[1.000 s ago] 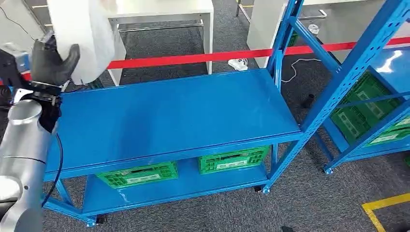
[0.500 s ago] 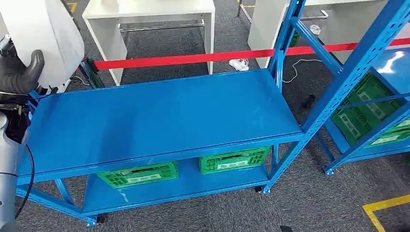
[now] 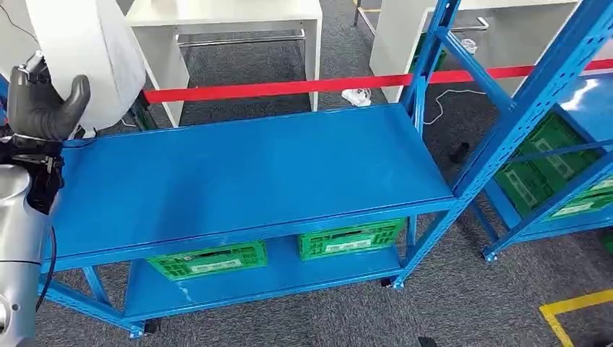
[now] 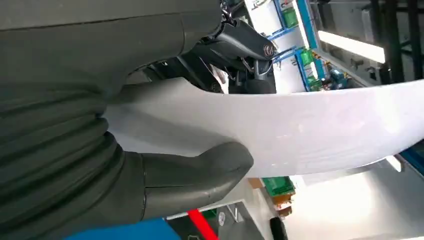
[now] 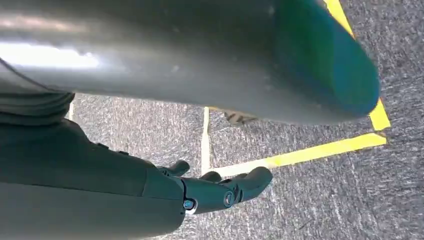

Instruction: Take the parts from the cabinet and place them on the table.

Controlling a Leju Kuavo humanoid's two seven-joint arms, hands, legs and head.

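Observation:
A large white curved part (image 3: 94,50) stands upright at the far left of the head view, above the left end of the blue cabinet's top shelf (image 3: 253,173). My left hand (image 3: 45,108) grips its lower edge, with the thumb lying across the near face. The left wrist view shows the same white part (image 4: 300,130) pinched by my left hand (image 4: 200,172). Behind the cabinet stands a white table (image 3: 224,11). My right hand (image 5: 220,192) hangs over grey carpet with its fingers stretched out and nothing in it.
Two green crates (image 3: 206,260) (image 3: 349,238) sit on the cabinet's lower shelf. A red tape (image 3: 289,87) runs across behind the cabinet. A second blue rack (image 3: 549,87) with green crates (image 3: 549,159) stands at the right. A yellow floor line (image 3: 571,307) marks the carpet.
My left hand swung the white part to the left, then came back slightly right and up. The cabinet and crates have not moved.

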